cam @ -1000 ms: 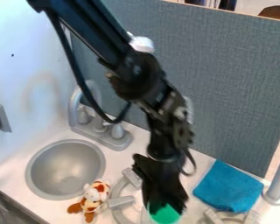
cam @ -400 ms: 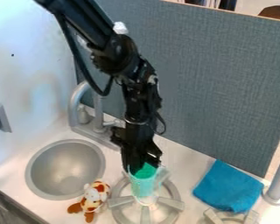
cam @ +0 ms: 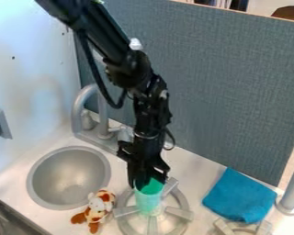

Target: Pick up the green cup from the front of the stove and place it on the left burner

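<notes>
My gripper [cam: 147, 180] hangs over the left stove burner [cam: 152, 225], its fingers around the rim of a green cup [cam: 149, 198]. The cup is upright over the middle of the burner; whether its base touches the burner I cannot tell. A brown, orange and white plush toy [cam: 98, 209] lies just left of the burner, beside the sink. To the right, a folded blue cloth [cam: 240, 196] lies on the counter.
The round grey sink [cam: 68, 178] is at the left, with a grey faucet [cam: 83, 106] behind it. Part of a second burner [cam: 243, 228] shows at the bottom right, near a grey post [cam: 293, 186]. A grey partition [cam: 229, 87] stands behind the counter.
Over the last second my gripper has moved left and back with the green cup, from the burner's right front to over its middle. Since the middle frame it has shifted only slightly, a little lower.
</notes>
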Motion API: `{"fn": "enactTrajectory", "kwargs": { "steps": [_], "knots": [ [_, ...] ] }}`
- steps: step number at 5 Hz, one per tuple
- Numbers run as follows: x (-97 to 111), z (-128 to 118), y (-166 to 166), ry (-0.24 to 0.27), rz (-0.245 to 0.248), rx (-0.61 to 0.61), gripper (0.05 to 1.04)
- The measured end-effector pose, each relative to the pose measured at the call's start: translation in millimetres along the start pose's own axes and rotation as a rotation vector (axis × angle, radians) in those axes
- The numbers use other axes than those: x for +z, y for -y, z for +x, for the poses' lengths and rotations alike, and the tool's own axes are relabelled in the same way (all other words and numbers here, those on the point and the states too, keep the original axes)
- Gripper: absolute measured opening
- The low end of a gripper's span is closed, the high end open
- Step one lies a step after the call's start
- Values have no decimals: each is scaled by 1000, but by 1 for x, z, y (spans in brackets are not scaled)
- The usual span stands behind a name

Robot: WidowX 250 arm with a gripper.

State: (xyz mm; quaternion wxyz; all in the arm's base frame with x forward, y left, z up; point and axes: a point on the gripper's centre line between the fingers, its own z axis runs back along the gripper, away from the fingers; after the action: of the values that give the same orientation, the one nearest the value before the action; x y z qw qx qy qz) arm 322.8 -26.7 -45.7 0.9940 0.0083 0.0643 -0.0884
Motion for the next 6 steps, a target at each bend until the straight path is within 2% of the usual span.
{"fn": "enactTrajectory", "kwargs": {
  "steps": [2, 3, 4, 5, 6],
  "knots": [
    [-9, 9, 4, 16, -24, -7, 100],
    [-11, 11, 7, 27, -55, -41, 100],
    [-13, 13, 2, 34, -76, -19, 133],
    [-19, 4, 2, 9, -81, -1, 341],
    [1, -4, 3, 66, -79, 19, 639]
  ]
}}
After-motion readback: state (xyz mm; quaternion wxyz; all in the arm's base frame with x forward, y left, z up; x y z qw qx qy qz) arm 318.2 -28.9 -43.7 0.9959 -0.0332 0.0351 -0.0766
